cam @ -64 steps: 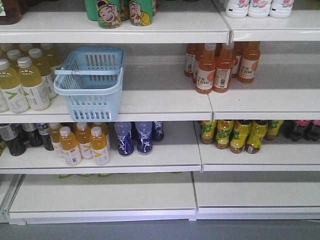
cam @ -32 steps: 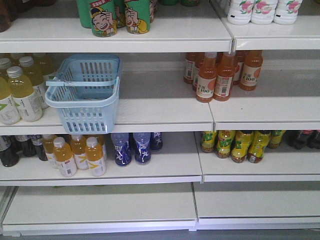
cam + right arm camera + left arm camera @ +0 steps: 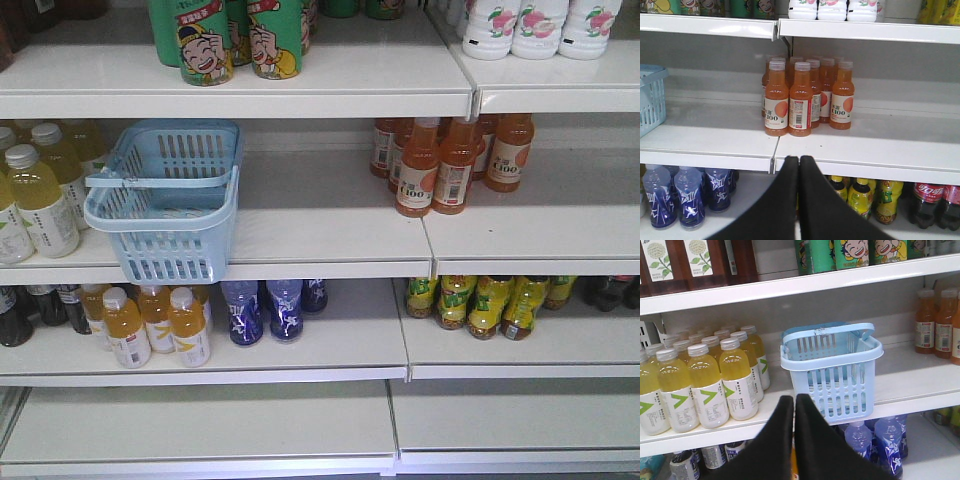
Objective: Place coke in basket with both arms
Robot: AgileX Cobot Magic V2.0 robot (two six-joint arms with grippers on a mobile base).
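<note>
Far right on the lower shelf (image 3: 530,350) stands the coke (image 3: 929,199), well apart from the basket (image 3: 165,215) at the middle shelf's (image 3: 320,220) left front edge; left gripper (image 3: 794,402) and right gripper (image 3: 799,161) have jaws pressed together, so spread them before reaching.

Black, pointed left tool (image 3: 794,400), right tool (image 3: 799,160)

basket (image 3: 170,245): lt blue, upright, mid shelf (image 3: 320,215) | coke (image 3: 925,194): upright, lower shelf (image 3: 520,350)
</note>
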